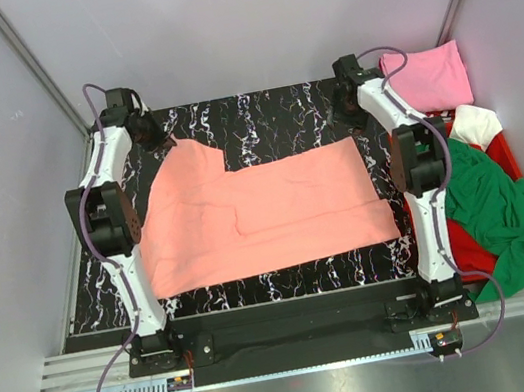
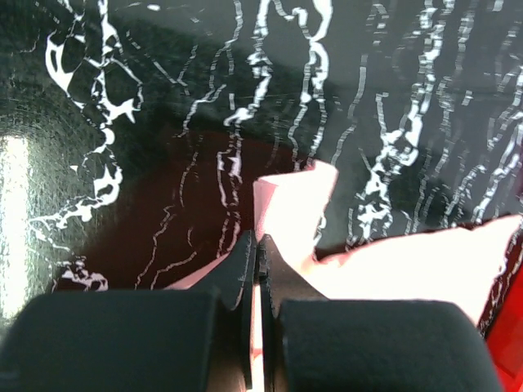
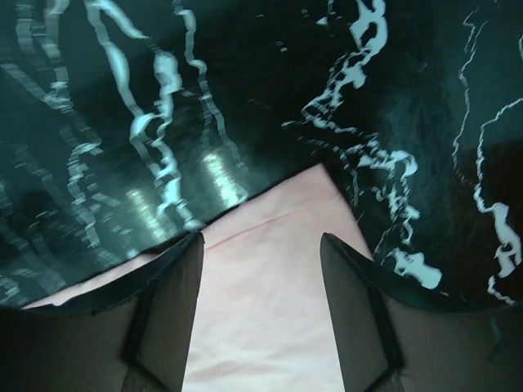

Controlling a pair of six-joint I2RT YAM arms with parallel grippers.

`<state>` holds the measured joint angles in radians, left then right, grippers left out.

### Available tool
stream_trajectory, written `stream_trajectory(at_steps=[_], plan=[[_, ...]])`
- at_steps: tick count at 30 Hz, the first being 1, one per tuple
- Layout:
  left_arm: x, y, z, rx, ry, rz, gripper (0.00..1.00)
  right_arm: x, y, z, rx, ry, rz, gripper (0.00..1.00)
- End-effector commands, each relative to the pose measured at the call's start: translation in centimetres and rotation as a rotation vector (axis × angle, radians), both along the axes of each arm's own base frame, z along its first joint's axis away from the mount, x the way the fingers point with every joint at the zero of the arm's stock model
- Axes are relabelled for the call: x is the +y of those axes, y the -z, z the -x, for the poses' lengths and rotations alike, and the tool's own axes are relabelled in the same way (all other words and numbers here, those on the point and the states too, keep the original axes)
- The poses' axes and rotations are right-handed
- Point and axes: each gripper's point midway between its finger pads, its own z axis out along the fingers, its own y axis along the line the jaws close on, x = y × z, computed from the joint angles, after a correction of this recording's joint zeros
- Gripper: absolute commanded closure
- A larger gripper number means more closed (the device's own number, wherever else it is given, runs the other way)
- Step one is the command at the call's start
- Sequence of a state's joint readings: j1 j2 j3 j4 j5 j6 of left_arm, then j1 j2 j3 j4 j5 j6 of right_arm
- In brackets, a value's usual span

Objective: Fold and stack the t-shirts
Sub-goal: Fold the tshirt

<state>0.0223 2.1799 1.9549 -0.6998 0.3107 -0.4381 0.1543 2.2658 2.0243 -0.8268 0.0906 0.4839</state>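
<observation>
A salmon-orange t-shirt (image 1: pixel 265 211) lies spread across the black marbled table (image 1: pixel 269 119). My left gripper (image 1: pixel 163 140) is at its far left corner, shut on the cloth; the left wrist view shows the jaws (image 2: pixel 258 245) pinched together on the shirt's edge (image 2: pixel 409 261). My right gripper (image 1: pixel 348 118) hangs over the shirt's far right corner, open; in the right wrist view the fingers (image 3: pixel 261 245) stand apart above the cloth (image 3: pixel 270 310), holding nothing. A folded pink shirt (image 1: pixel 429 77) lies at the far right. Green (image 1: pixel 491 201), red and white shirts are piled on the right.
The pile of green, red and white (image 1: pixel 476 123) cloth sits off the table's right edge beside the right arm. Grey walls enclose the table on three sides. A metal rail (image 1: pixel 300 352) runs along the near edge by the arm bases.
</observation>
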Motion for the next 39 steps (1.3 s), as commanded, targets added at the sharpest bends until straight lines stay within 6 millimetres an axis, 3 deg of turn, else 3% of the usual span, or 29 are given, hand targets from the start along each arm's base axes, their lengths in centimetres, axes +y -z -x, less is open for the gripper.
stream_trajectory(at_steps=[1,9,13,20,23,24,26,32,33,35,36,38,39], plan=[[-1.0,-2.6,0.2,-0.070,0.058,0.014,1.00,-2.6,1.7,0.0,0.084,0.013,0.151,0.35],[-1.2,-2.1,0.5,-0.057,0.085,0.015,1.00,-4.4,3.7,-1.6,0.100,0.006,0.246,0.36],[-1.3,-1.6,0.4,-0.050,0.088,0.024,1.00,-4.4,5.0,-1.6,0.117,0.002,0.241,0.42],[-1.4,-1.4,0.3,-0.050,0.093,0.026,1.00,-3.6,6.7,-0.6,0.138,0.009,0.188,0.67],[-1.3,-1.4,0.2,-0.052,0.093,0.025,1.00,-3.4,7.0,-0.2,0.137,0.014,0.172,0.86],[-1.3,-1.5,0.3,-0.052,0.094,0.023,1.00,-3.4,6.8,-0.2,0.130,0.015,0.173,0.99],[-1.2,-1.6,0.2,-0.060,0.099,0.014,1.00,-3.6,6.7,-0.1,0.130,0.018,0.178,1.00],[-1.3,-4.4,0.2,-0.130,0.148,-0.009,1.00,-3.8,2.5,-0.3,0.068,0.021,0.185,1.00],[-1.4,-4.7,0.5,-0.136,0.153,-0.008,1.00,-3.8,0.5,-0.4,0.029,0.023,0.181,1.00],[-1.4,-5.6,1.3,-0.157,0.156,-0.009,1.00,-4.0,-0.3,0.3,0.014,0.030,0.180,1.00],[-1.4,-6.0,1.6,-0.165,0.158,-0.010,1.00,-4.1,-2.1,0.5,-0.020,0.034,0.173,1.00],[-1.4,-6.3,2.8,-0.159,0.160,-0.013,1.00,-4.2,-2.1,1.6,-0.016,0.038,0.169,1.00],[-1.4,-6.2,3.3,-0.151,0.162,-0.016,1.00,-4.2,-3.5,1.9,-0.043,0.042,0.162,1.00]])
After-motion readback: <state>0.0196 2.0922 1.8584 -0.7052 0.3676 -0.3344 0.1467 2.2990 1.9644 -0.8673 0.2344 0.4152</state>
